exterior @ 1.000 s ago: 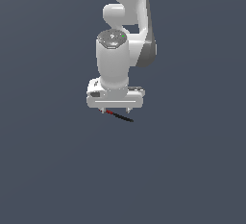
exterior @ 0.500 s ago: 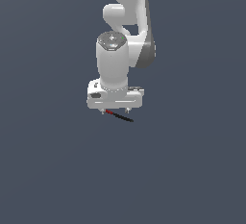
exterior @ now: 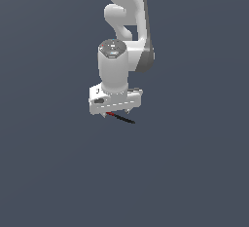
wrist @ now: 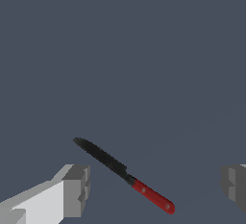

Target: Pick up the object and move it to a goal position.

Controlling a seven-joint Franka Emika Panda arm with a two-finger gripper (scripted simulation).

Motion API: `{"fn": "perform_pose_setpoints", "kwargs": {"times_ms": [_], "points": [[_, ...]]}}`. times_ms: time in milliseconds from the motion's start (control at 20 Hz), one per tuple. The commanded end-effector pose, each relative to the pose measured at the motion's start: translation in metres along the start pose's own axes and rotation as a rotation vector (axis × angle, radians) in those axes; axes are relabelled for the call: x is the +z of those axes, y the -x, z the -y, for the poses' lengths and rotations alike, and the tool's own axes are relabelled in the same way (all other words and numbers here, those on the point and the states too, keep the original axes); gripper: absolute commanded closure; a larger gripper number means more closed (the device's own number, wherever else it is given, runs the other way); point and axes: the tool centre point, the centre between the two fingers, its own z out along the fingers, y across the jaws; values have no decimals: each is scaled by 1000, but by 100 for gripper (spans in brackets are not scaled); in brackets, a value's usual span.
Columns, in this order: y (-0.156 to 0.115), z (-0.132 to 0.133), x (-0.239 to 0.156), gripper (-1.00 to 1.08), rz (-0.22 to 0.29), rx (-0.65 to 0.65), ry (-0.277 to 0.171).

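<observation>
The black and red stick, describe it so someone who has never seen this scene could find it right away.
Start at the white robot arm against the plain dark background and follow it down to the end effector. Just beneath, between the open fingers, lies the stick. It is the only loose thing: thin, mostly black, red at one end.

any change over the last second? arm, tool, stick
The arm moved slightly and the tool turned a little; the stick stayed put. The tool still hangs over the black-and-red stick, fingers apart either side of it, not gripping.
</observation>
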Motion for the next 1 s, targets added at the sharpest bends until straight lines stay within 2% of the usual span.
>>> {"fn": "perform_pose_setpoints", "kwargs": {"times_ms": [0, 950], "points": [[5, 0, 8, -92, 3, -63, 0], [49, 5, 65, -92, 21, -581, -17]]}}
